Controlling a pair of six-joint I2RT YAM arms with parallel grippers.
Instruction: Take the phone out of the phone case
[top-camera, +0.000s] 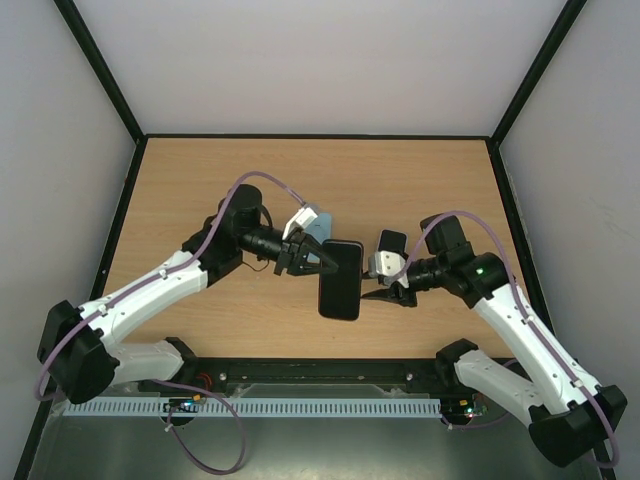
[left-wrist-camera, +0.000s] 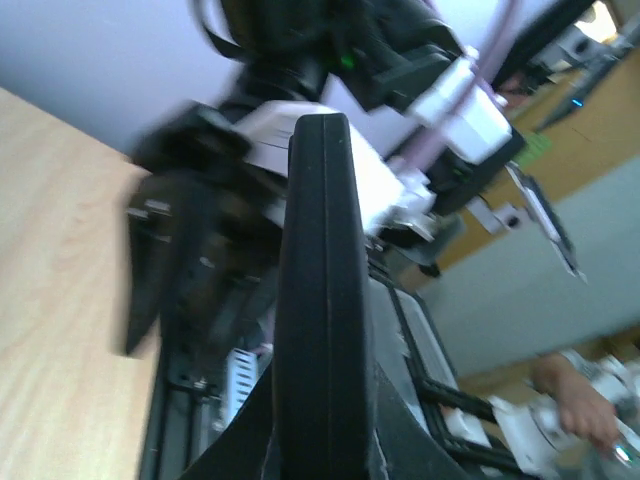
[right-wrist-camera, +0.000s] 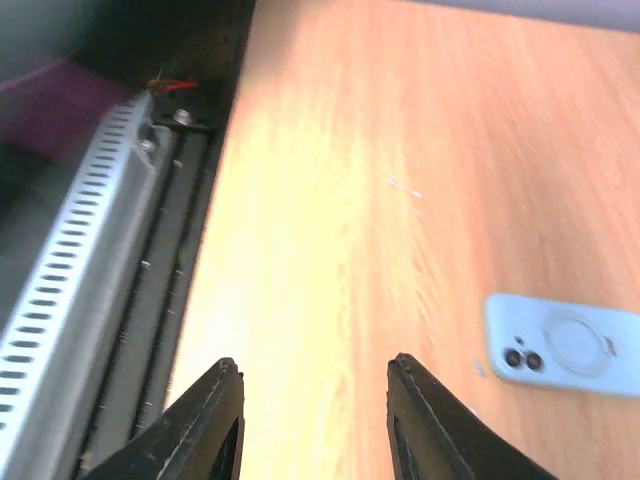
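The left gripper (top-camera: 322, 258) is clamped on the upper left edge of a black phone-shaped slab (top-camera: 340, 282), holding it above the middle of the table (top-camera: 200, 180); the left wrist view shows the slab edge-on, and I cannot tell whether it is a cased phone or a case alone. The right gripper (top-camera: 376, 290) sits just beside the slab's right edge, jaws apart with nothing between them. A light-blue phone (right-wrist-camera: 565, 345) lies flat on the table, back up, beyond the left arm.
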